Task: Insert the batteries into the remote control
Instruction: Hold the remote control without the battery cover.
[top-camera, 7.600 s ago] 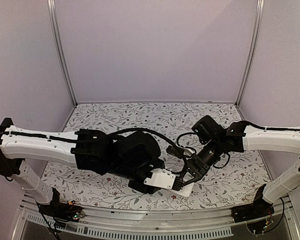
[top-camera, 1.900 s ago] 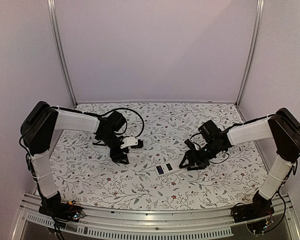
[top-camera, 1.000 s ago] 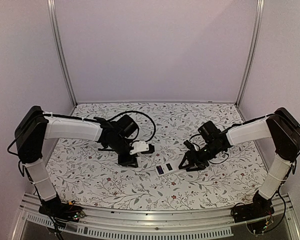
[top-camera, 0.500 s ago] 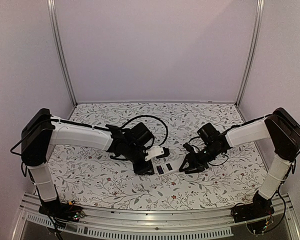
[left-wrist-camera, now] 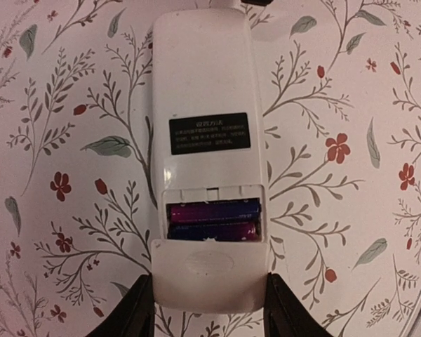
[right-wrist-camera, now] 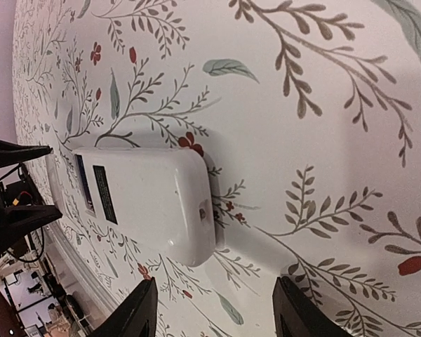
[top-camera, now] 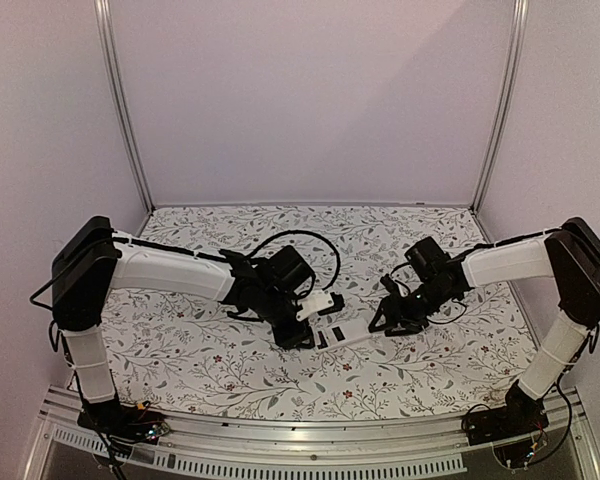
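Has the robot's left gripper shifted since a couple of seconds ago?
Yes. Seen from above, the left gripper has travelled rightward, away from the left metal post, and now sits at the end of the white remote.

The remote (left-wrist-camera: 207,91) is lying flat on the table (top-camera: 200,370), back up and open from above; the left gripper (left-wrist-camera: 209,295) is straddling its battery end, fingers (left-wrist-camera: 137,312) blocking both sides there. The right gripper (right-wrist-camera: 216,288) is hanging just off the other end, jaws apart, leaving a strip of bare table between; the long sides farther along are lying free.
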Robot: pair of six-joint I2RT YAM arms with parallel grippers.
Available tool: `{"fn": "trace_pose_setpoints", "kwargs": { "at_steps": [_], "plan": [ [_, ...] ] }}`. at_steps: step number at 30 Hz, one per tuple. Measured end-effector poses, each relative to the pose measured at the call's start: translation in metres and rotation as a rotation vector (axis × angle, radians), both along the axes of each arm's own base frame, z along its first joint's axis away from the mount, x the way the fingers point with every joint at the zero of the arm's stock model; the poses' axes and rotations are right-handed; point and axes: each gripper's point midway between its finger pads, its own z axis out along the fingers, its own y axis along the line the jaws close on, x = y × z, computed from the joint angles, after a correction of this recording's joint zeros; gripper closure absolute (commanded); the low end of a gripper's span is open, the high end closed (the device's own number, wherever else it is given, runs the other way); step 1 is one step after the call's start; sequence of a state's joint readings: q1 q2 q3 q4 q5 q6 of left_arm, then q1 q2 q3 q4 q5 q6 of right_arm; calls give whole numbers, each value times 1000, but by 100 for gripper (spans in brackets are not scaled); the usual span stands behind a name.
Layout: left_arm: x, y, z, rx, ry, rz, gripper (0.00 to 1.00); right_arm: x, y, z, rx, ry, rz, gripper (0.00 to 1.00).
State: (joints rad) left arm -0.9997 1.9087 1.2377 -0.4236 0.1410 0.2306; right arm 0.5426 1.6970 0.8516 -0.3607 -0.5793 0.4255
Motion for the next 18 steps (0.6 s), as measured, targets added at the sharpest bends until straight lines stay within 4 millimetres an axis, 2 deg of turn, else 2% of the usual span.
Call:
{"fn": "trace_pose_setpoints", "kwargs": {
  "at_steps": [3,9,13,18],
  "plan": [
    [0,0,0,1,1,0,54,12,3,5,-5,-34,-8,45],
    [0,0,0,0,1,0,54,23,12,6,12,-40,-3,50],
    [0,0,0,0,2,2,53,17,20,-2,32,-6,16,53],
    [0,0,-1,1,3,4,52,10,30,-2,57,7,43,57]
  ]
}}
